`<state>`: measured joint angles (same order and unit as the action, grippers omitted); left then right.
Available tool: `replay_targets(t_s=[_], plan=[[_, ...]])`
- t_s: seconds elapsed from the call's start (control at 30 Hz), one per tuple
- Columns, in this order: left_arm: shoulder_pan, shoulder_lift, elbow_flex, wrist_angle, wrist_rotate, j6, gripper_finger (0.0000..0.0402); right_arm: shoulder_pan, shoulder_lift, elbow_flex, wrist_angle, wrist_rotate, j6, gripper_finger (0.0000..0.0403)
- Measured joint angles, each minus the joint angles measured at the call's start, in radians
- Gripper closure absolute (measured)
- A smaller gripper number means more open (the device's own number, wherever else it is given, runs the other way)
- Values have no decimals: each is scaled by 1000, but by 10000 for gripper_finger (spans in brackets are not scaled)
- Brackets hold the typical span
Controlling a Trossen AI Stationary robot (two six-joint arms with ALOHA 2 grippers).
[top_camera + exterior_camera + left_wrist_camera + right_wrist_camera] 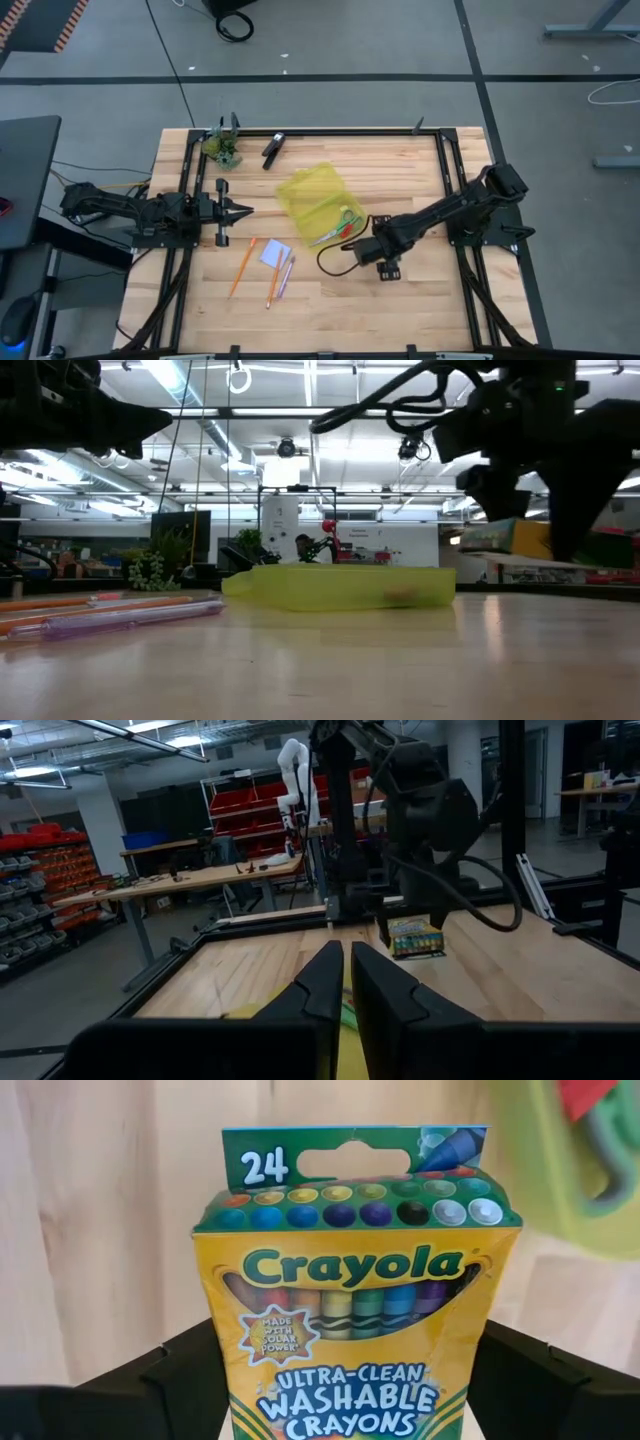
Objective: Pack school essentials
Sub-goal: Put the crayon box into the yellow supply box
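Note:
My right gripper (340, 1380) is shut on the yellow-green crayon box (350, 1310), just to the right of the translucent yellow case (312, 196); across the table it shows in the left wrist view with the crayon box (415, 936) below it. The green-handled scissors (342, 226) and something small and red lie in the case at its near right corner. Orange and pink pencils (272, 280) and the pale note pad (275, 253) lie flat on the wood, left of the case. My left gripper (240, 210) is shut and waits at the table's left, pointing right. My right gripper holds the crayon box by its two narrow sides, low on the box (215, 1380), pinched between the two fingers (150, 1380). The printed front faces the wrist camera, and the tab end (350, 1165) sticks out past the fingers. The box seems lifted off the wood.
A black clip-like object (272, 150) and a small green plant (222, 148) sit near the far edge. A black frame rail (350, 132) runs around the work area. Bare wood lies near the table's near edge and right of the case.

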<state>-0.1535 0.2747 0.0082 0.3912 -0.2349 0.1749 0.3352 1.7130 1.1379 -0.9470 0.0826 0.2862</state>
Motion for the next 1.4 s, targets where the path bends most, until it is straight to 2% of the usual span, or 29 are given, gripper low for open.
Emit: replay_targets(t_s=[0.3,0.7,1.03,1.4], plan=[[0,0,0,0,0,0,378,-91,0,38,-3,2,-130,66],[0,0,0,0,0,0,366,-175,9,130,-11,97,-313,66],[0,0,0,0,0,0,373,-239,184,339,-49,210,-514,66],[0,0,0,0,0,0,363,-287,350,549,-38,226,-691,66]])
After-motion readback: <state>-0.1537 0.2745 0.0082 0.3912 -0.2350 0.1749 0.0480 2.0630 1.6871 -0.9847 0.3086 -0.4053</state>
